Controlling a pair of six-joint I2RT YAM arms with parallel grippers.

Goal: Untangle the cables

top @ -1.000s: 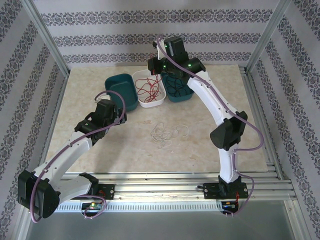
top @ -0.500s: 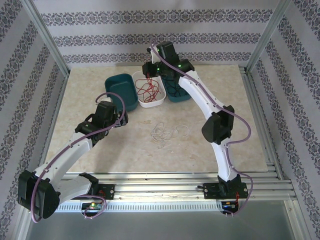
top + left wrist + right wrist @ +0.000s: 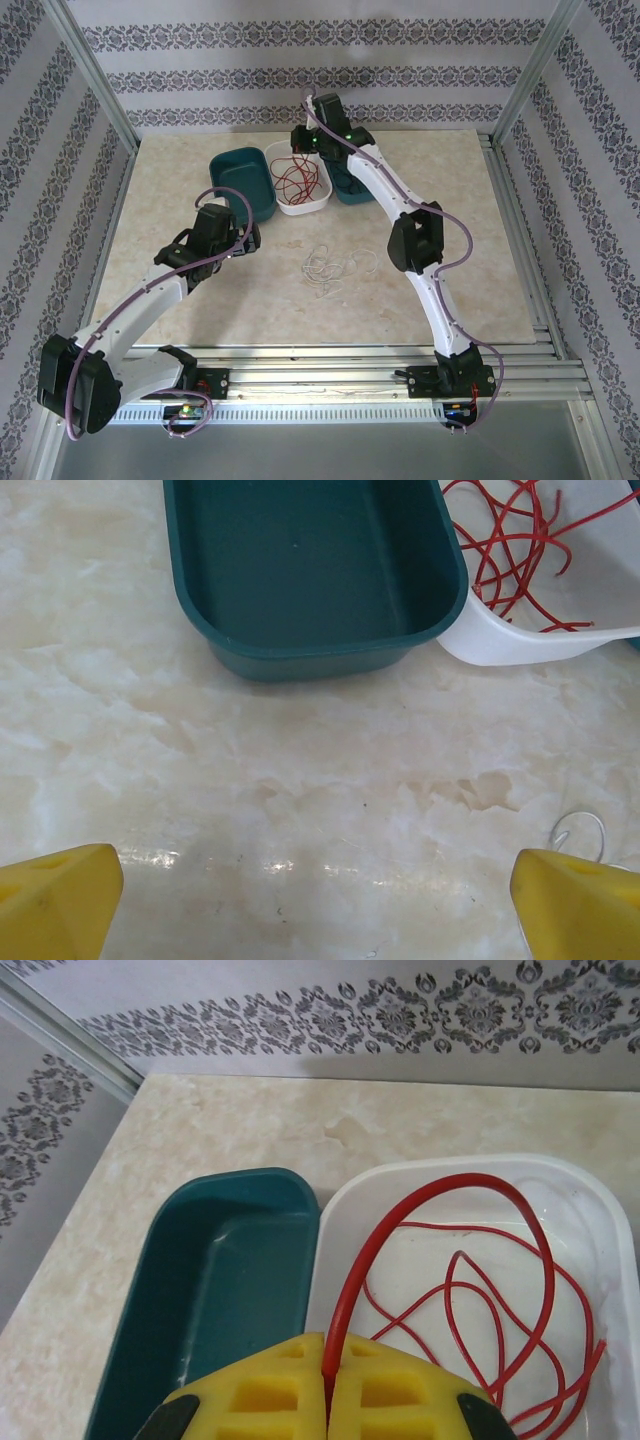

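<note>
The right gripper [image 3: 327,1365] was clenched on a red cable [image 3: 450,1180], its yellow fingers [image 3: 250,1395] pressed together with the strand pinched between the tips. From there the cable rose in a tall arch over the white tray [image 3: 570,1200] and dropped back among the other red cables [image 3: 300,180] lying looped inside the tray. In the top view this gripper hung above the tray's far end. The right arm stretched across the table [image 3: 180,200] and passed over a second teal bin [image 3: 348,193], which stood touching the tray's right side. A teal bin [image 3: 238,170] stood against the tray's left side. The left gripper [image 3: 315,875] was released, its fingers spread wide with nothing between them. It hovered well above bare table just short of that teal bin's near end and faced the bin. The white cables [image 3: 335,268] lay in a loose tangle on the table, nearer the arm bases than the tray, between the two arms and apart from both grippers. In the left wrist view one small loop of them showed just beside a fingertip.
</note>
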